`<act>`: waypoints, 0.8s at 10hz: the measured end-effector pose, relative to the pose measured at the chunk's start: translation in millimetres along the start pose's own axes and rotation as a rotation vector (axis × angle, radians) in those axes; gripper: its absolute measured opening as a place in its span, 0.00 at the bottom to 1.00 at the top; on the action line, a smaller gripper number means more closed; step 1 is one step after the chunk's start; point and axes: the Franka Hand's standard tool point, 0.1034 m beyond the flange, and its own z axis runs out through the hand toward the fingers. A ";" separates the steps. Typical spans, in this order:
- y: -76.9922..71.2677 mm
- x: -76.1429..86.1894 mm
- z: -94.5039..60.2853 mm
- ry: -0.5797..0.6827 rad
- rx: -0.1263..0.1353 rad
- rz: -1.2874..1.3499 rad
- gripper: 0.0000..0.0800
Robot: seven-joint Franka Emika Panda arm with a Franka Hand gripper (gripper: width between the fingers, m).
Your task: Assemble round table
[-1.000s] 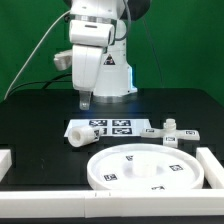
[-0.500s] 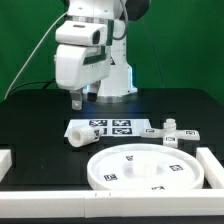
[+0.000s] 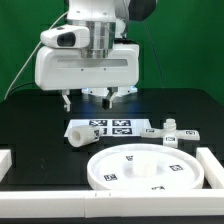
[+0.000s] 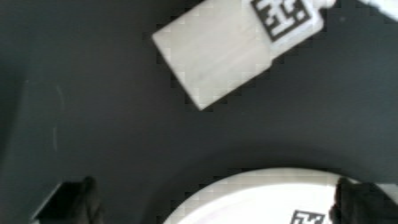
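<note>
The round table's top, a large white rimmed disc point(image 3: 150, 168) with small square tags, lies flat at the front of the black table. Its short white cylinder leg point(image 3: 73, 135) lies on its side at the left end of the marker board point(image 3: 110, 128). My gripper point(image 3: 88, 98) hangs open and empty above the table in front of the marker board, well clear of both parts. In the wrist view the dark fingertips point(image 4: 71, 200) stand wide apart, with the disc's rim point(image 4: 267, 198) and a corner of the marker board point(image 4: 228, 52) below them.
One white cross-shaped part lies right of the marker board. White border rails run along the left point(image 3: 5, 160), front point(image 3: 50, 204) and right point(image 3: 212, 165). The robot base point(image 3: 115, 80) stands at the back.
The hand has turned about its vertical axis, so both fingers now show side by side in the exterior view. The jaws stayed open. No part has moved.
</note>
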 end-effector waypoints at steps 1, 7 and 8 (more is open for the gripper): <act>-2.2 0.4 0.9 0.000 0.006 0.087 0.81; 24.1 -3.1 19.8 -0.036 0.129 0.706 0.81; 32.7 -3.3 27.9 -0.065 0.180 0.828 0.81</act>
